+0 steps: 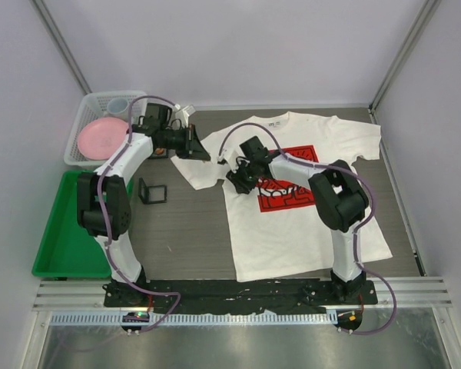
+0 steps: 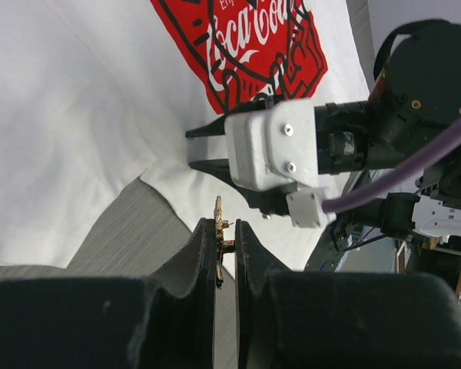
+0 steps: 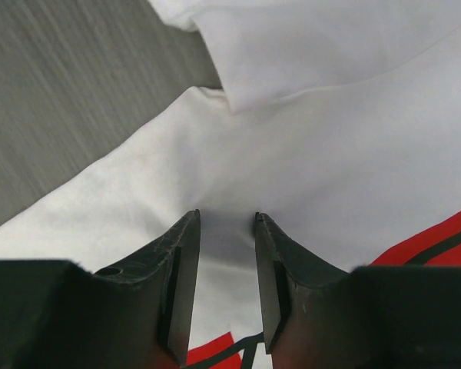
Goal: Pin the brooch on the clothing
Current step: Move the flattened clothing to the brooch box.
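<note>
the left gripper (image 2: 225, 224) is clamped on the brooch (image 2: 219, 244). its two black fingers stand almost together, and the small gold piece is held edge-on in the thin gap, its top poking out past the tips. in the top view this gripper (image 1: 203, 154) hangs over the sleeve of the white t-shirt (image 1: 292, 231) on the left side of that view. whether the brooch touches the cloth cannot be told.

the right gripper (image 3: 227, 219) has its jaws apart, with a clear gap between them. both fingertips (image 3: 186, 231) are down on the white fabric, just beside the sleeve seam and above the edge of the red coca-cola print (image 2: 246, 46). the cloth between the tips looks faintly shaded, but no fold is clearly pinched. seen from the left wrist, the right gripper (image 2: 190, 148) points its parted tips at the shirt near the brooch, not touching it.

the t-shirt lies flat, chest up, on the grey table (image 1: 184, 231). off to the left sit a white basket (image 1: 81, 127) with a pink plate (image 1: 102, 136), a green tray (image 1: 54, 254) and a small black frame (image 1: 152, 191).
</note>
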Tool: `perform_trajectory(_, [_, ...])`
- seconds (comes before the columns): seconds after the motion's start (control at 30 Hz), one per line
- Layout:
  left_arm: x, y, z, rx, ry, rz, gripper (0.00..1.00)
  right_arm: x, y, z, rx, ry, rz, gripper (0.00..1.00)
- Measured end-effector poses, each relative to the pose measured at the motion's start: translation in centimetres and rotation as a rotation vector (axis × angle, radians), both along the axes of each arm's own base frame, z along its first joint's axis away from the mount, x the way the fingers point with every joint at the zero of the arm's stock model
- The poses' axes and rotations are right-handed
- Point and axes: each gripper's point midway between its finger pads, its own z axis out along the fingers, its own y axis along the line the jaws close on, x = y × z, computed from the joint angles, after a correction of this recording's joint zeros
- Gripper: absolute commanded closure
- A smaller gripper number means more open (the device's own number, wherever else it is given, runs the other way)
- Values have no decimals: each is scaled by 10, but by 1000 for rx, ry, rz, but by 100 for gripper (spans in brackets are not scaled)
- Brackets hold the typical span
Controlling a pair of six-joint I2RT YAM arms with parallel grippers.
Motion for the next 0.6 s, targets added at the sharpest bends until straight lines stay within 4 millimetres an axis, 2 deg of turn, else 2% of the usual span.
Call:
perform_trajectory(0.23, [7,-4,-19,-17,56,13,100,-50,-14,-1,10,70,56,63])
perform_trajectory(0.4, [4,-10,-31,-19,93,2,100,-87,-11,7,39,151,89,56])
perform_trajectory(0.5, [1,-16,-35,-22,107,-15,100,-94,-8,25,78,154,115,50])
perform_trajectory(0.57, [-1,-21,-40,-21,122,-29,100,-84,-8,46,115,115,136,48])
perform_trajectory(0.6, [-2,-23,-44,-20,131,-34,100,-72,-10,58,131,72,146,48])
